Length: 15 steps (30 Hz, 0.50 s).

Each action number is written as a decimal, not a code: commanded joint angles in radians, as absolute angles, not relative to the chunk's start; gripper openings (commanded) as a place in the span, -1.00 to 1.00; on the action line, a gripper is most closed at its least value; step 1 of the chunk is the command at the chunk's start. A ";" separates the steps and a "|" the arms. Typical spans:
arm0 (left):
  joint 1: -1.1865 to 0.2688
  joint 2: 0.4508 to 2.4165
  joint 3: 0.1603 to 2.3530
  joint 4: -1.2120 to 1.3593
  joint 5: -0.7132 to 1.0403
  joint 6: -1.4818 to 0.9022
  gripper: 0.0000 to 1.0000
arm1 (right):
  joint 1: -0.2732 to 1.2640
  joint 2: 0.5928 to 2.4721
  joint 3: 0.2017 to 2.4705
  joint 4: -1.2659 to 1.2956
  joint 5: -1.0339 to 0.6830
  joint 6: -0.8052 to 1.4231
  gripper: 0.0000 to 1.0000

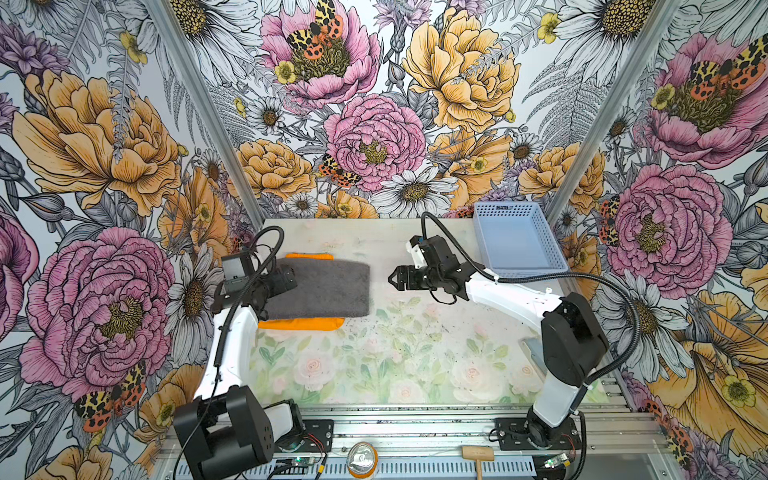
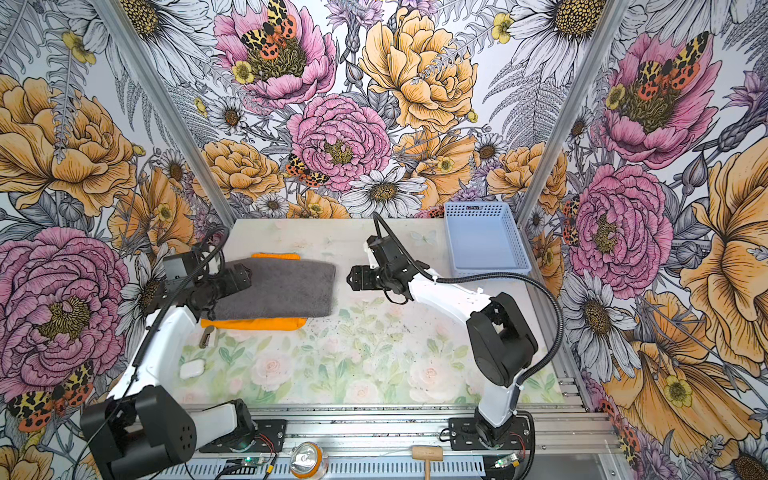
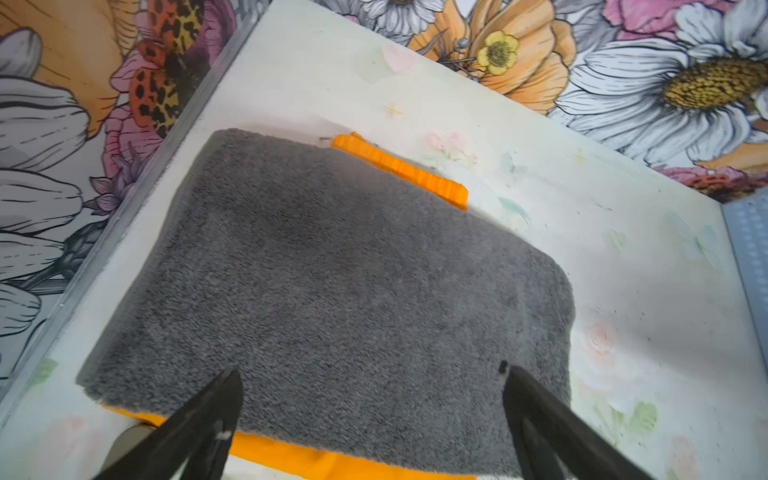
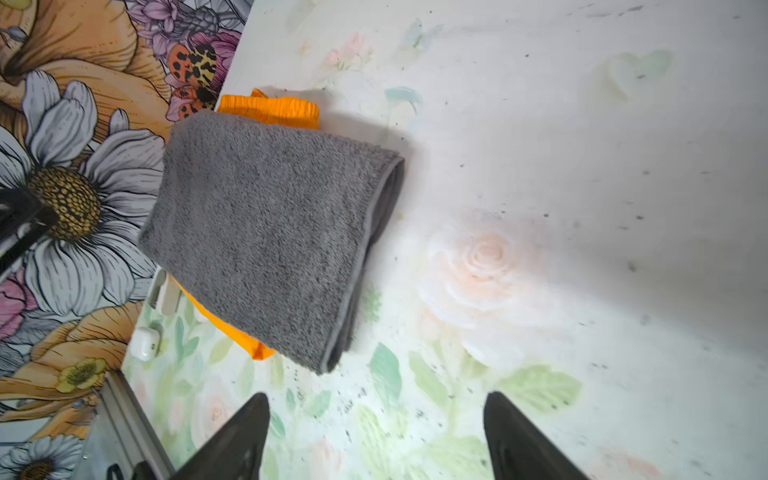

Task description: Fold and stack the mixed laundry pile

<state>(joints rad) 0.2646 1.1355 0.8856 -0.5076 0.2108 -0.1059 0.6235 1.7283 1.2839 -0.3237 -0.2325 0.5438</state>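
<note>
**Stack is made, both end effectors are open**

I am hovering my left end effector (image 3: 370, 374) over the near-left part of the grey towel (image 1: 328, 291). Its fingers are standing wide apart and are grasping nothing. My right end effector (image 4: 376, 399) is also spread open and empty. It is hanging over the bare tabletop (image 1: 415, 353), near the towel's right edge but apart from it.

The towel is lying folded on top of the orange shorts (image 1: 303, 324), at the left-rear part of the tabletop, well apart from the blue basket (image 1: 555, 245). I am judging that folding and stacking are almost done and that the step in hand is the letting go.

In both top views the towel's long axis is running left to right. Its layered open edges are facing my right end effector. The shorts are showing only as one strip beyond the towel and one strip before it, so their long axis is probably crossing the towel's. The ribbed far strip is looking like the waistband.

The next move is calling for drawing the arms back; the left fingers are already clear of the terry.
</note>
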 commanded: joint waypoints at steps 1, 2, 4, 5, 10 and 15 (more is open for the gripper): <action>0.219 1.016 0.791 -0.424 0.195 -0.141 0.98 | 0.602 1.613 1.201 -0.319 -0.137 0.414 0.79; 0.197 0.984 0.761 -0.405 0.184 -0.146 0.98 | 0.586 1.578 1.168 -0.320 -0.122 0.395 0.83; 0.149 0.937 0.726 -0.376 0.132 -0.138 0.97 | 0.552 1.517 1.109 -0.321 -0.085 0.360 0.89; 0.125 0.923 0.714 -0.360 0.106 -0.129 0.98 | 0.530 1.480 1.079 -0.321 -0.061 0.339 0.92; 0.107 0.896 0.638 -0.233 0.105 -0.096 0.98 | 0.427 1.353 0.963 -0.319 0.081 0.242 0.99; 0.091 0.910 0.560 -0.059 0.106 -0.071 0.97 | 0.263 1.262 0.828 -0.204 0.182 0.162 1.00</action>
<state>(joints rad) 0.1040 0.9051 0.5934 -0.2165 0.1318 -0.1108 0.3233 1.3048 0.8925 -0.2867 0.0811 0.2420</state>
